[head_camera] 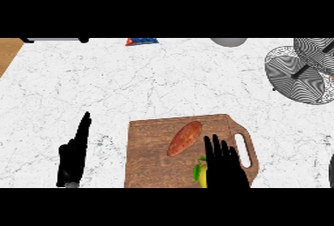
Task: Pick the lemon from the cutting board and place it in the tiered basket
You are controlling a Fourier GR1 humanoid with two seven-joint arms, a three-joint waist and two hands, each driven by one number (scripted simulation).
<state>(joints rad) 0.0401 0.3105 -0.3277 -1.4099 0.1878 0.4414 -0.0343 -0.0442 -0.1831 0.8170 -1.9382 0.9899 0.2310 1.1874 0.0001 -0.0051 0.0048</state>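
A yellow lemon [200,173] with a green leaf lies at the near edge of the wooden cutting board [152,154], mostly hidden by my right hand [224,165]. That hand hovers over the board's right part with its fingers straight and open, just right of the lemon. An orange sweet potato [184,138] lies diagonally across the middle of the board. The tiered wire basket [305,73] stands at the far right of the counter. My left hand [74,155] rests open left of the board, fingers pointing up.
A blue and red packet [142,41] and a grey round object [228,41] sit at the counter's far edge. A dark appliance edge [52,39] shows at the far left. White marble counter stretches between board and basket.
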